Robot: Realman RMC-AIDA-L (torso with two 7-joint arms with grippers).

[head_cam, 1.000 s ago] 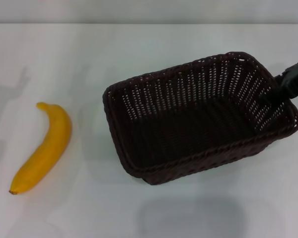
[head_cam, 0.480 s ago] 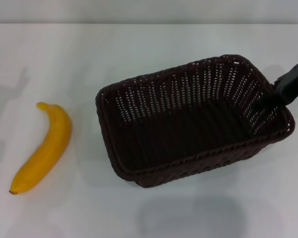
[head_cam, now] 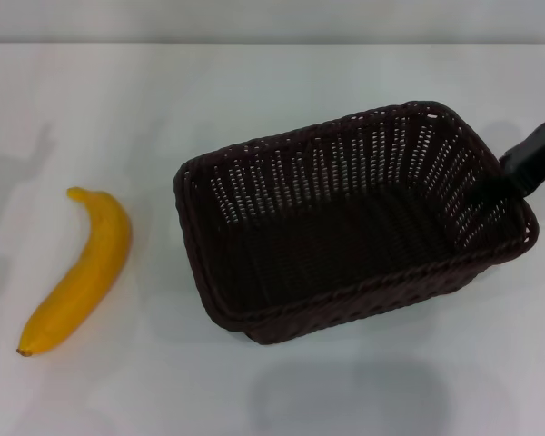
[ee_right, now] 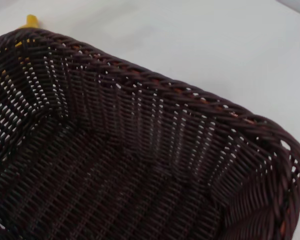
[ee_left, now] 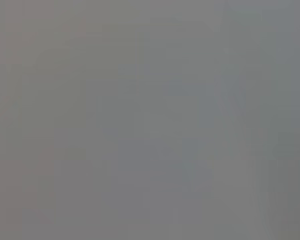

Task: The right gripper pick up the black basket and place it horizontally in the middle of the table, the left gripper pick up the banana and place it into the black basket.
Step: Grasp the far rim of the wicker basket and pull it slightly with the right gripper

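Note:
The black basket (head_cam: 345,227) rests on the white table (head_cam: 254,82), right of the middle, long side roughly across the view and slightly slanted. It is empty. My right gripper (head_cam: 513,177) shows only as a black angular piece at the basket's right end, closing on the short wall there. The right wrist view looks down into the basket (ee_right: 115,165). The banana (head_cam: 80,269) lies on the table at the left, apart from the basket; its tip shows past the rim in the right wrist view (ee_right: 30,21). The left gripper is out of view; its wrist view shows only plain grey.
The table's far edge (head_cam: 272,41) runs across the top of the head view. Bare table lies between the banana and the basket and along the front.
The basket has moved a little left and turned slightly, then settled; over the last half second it stays still. The banana has not moved.

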